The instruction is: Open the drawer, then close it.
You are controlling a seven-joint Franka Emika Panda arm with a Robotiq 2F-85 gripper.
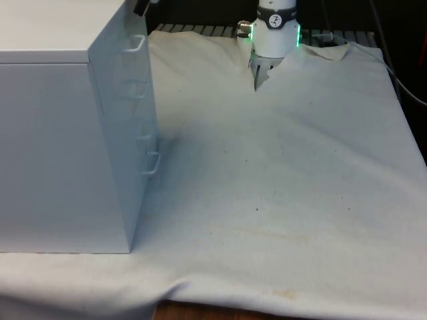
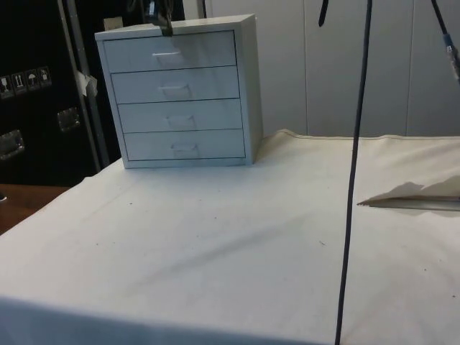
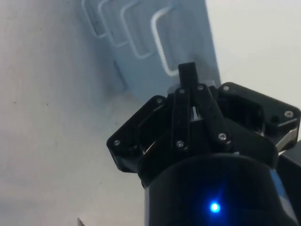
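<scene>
Side view: end effector (image 2: 159, 20), fingers pressed together, at the chest of drawers' (image 2: 180, 93) top front edge.

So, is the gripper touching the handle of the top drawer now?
Cannot tell. In the side view the gripper is at the chest's top edge, above the top drawer's handle, but no view shows contact or a gap plainly.

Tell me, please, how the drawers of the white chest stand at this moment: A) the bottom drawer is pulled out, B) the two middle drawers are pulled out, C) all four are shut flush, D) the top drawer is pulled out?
C: in the side view all four fronts of the chest of drawers lie flush with its frame, the top drawer included.
</scene>
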